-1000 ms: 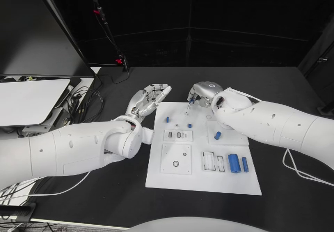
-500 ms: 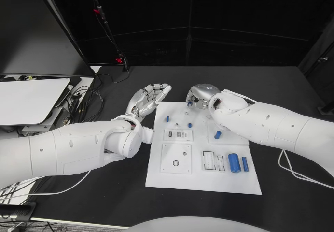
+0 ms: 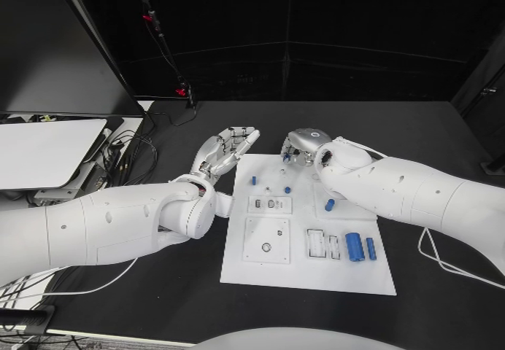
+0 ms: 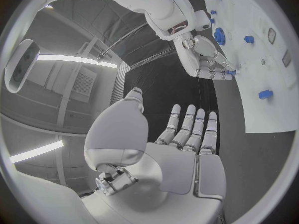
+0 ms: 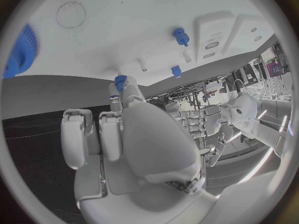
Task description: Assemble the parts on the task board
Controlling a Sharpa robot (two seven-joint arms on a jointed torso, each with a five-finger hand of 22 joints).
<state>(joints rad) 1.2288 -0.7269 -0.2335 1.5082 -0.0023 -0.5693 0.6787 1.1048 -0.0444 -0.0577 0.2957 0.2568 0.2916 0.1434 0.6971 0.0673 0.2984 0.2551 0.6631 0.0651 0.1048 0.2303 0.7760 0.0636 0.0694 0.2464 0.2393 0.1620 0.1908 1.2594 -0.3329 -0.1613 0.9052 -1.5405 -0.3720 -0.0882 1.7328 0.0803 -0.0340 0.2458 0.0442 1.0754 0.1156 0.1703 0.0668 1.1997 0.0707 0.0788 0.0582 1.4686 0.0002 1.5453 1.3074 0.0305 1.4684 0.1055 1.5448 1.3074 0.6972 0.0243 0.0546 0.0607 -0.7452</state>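
The white task board (image 3: 305,271) lies mid-table. On it are small blue parts: a peg (image 3: 254,179) by the far left edge, another (image 3: 286,189), one at mid-right (image 3: 329,205), and a large cylinder (image 3: 355,246) beside a slim one (image 3: 371,248). My right hand (image 3: 305,144) hovers over the board's far edge, fingers pointing down, and pinches a small blue part (image 5: 119,79) just above the board (image 5: 124,30). A blue gear (image 5: 19,50) lies close by. My left hand (image 3: 223,149) is flat with its fingers spread, off the board's far left corner, holding nothing.
A white panel (image 3: 42,149) and a tangle of cables (image 3: 121,160) sit at the table's left. A dark monitor (image 3: 52,58) stands behind them. Bare black table (image 3: 442,292) surrounds the board on its right and near sides.
My right arm and hand have drifted slightly left along the board's far edge, still pinching the small blue part. My left hand has stayed put.
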